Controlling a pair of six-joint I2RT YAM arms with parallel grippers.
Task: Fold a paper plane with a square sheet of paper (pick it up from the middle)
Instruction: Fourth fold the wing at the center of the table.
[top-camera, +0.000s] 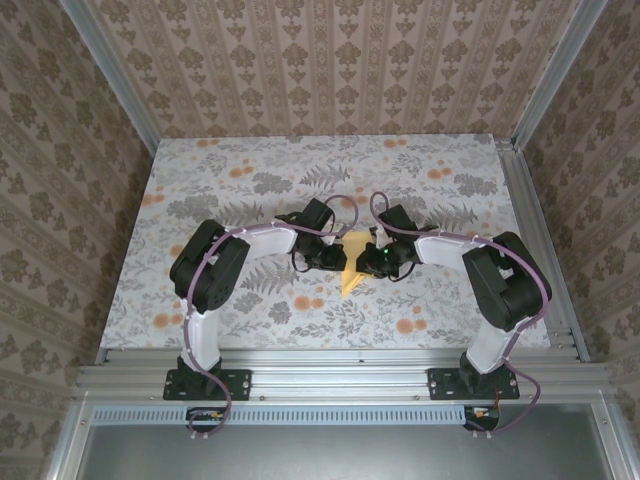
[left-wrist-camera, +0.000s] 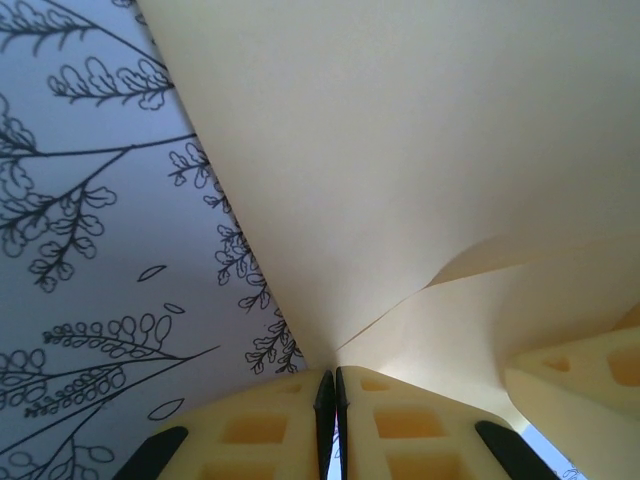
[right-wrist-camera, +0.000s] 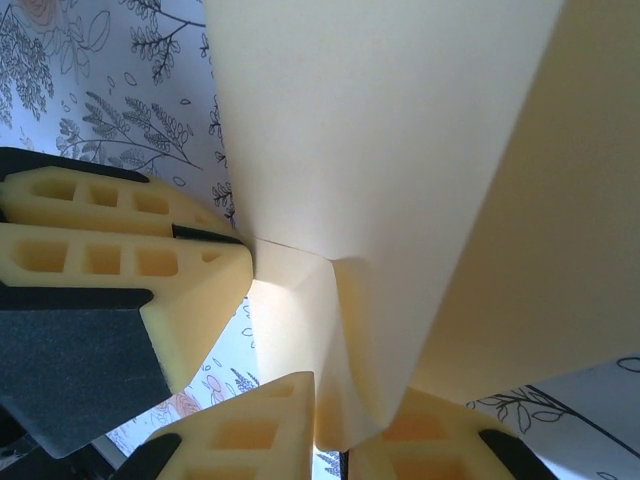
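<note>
1. Progress: the sheet of paper (top-camera: 350, 275) is off the tabletop (top-camera: 200, 200), held up over the middle, a bit closer to the near edge than the far one. From above it's bunched into a narrow shape with a pointed tip aimed at the near edge. So we'd say pickup is done and some folding too, but it doesn't look like a clean plane yet. We reckon the creases need sharpening and the wings are left to do.
2. Arms: both bases sit at the near edge. The left arm (top-camera: 210, 265) and right arm (top-camera: 505, 275) have their elbows swung out toward the side edges and their forearms angled back in, so the wrists meet nose to nose at the paper.
3. Left gripper (left-wrist-camera: 335, 400): in its own wrist view the pads are pressed together, with the paper fanning out of the seam. We'd call that pinching the sheet.
4. Right gripper (right-wrist-camera: 335, 445): narrow too, with a rounded fold of the paper tucked between its pads. The left one's pads sit just beside it.
5. Past the grippers, the far half of the tabletop is just floral print.
</note>
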